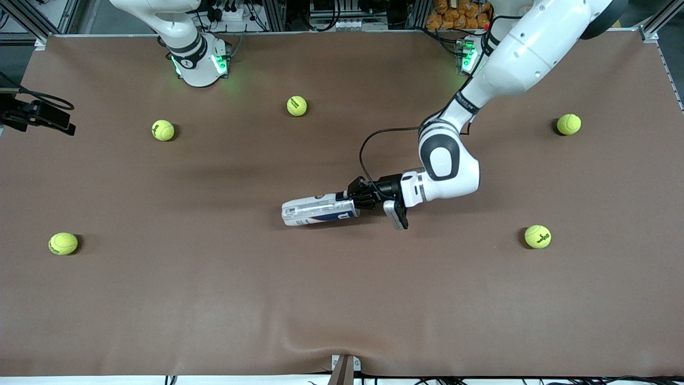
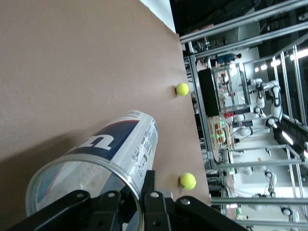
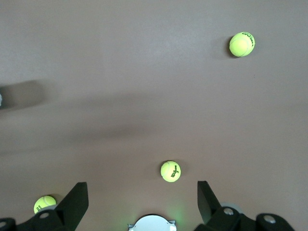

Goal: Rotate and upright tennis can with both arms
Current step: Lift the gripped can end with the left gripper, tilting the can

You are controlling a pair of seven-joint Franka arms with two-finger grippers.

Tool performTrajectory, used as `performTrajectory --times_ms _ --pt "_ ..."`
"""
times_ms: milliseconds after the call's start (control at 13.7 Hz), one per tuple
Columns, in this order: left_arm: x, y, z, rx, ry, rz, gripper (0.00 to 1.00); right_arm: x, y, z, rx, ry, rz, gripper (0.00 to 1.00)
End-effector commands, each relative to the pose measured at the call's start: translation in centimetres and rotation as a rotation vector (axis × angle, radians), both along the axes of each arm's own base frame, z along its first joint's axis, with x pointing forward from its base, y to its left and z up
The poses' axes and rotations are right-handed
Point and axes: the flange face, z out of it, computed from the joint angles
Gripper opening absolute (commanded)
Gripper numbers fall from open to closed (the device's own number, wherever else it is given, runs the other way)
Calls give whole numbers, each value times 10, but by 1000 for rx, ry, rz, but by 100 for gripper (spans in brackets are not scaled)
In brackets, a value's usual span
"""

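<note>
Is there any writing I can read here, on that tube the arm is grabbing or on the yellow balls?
"W": large white letter on the dark-blue label of the tennis can, seen in the left wrist view, at the left gripper.
Small print on the can's white panel: too small to read.
"Wilson": dark mark on a tennis ball in the right wrist view, only just legible.
Marks on the other balls: too small to read.
The right gripper is open over the table.
</note>
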Motion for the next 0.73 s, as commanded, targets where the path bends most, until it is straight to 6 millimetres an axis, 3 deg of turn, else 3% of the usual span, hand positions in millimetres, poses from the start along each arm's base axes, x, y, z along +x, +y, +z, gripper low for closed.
performTrajectory --times_ms 0,438,657 --pt "-8 -1 42 44 19 44 0 0 -2 5 -1 -7 7 100" --pt "-19 -13 112 278 73 39 0 0 -2 5 -1 -7 7 100" --pt "-24 -19 131 418 122 7 0 0 -2 4 0 -4 9 100"
